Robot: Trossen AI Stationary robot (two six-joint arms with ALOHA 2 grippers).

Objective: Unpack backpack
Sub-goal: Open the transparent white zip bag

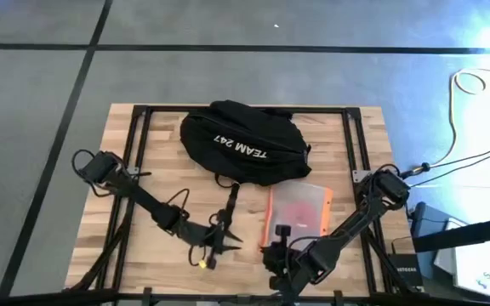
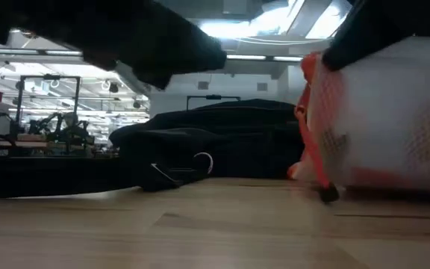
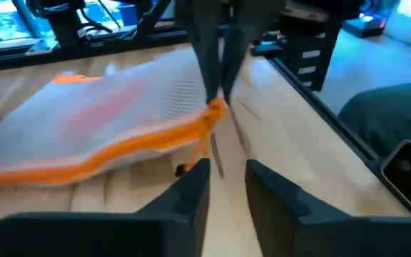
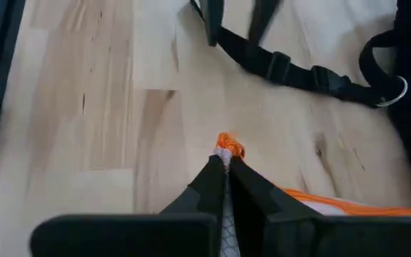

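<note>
1. When we look from the high view, the backpack [image 1: 243,143] lies at the far middle of the surface [image 1: 122,178], with its white lettering facing up. A mesh pouch [image 1: 299,209] with orange edging lies just in front of it, toward the right side. The right end effector [image 1: 272,252] is at the near edge of this pouch, and the left end effector [image 1: 230,240] is near it, pointing toward it.
2. From the low view, we see the backpack [image 2: 222,142] far back and the pouch [image 2: 379,119] close on the right, one orange corner lifted off the wood.
3. In the left wrist view, the left end effector [image 3: 227,178] has its fingers apart and holds nothing. Beyond it, the right arm's fingers pinch the orange corner of the pouch [image 3: 120,118].
4. In the right wrist view, the right end effector [image 4: 226,163] is pressed together on the pouch corner [image 4: 228,146]. A black strap [image 4: 298,71] with a metal ring [image 4: 398,91] lies beyond.
5. We judge the grip is thin: only the corner is held, so the pouch can slip out or swing. Both end effectors are close, so they could collide.
</note>
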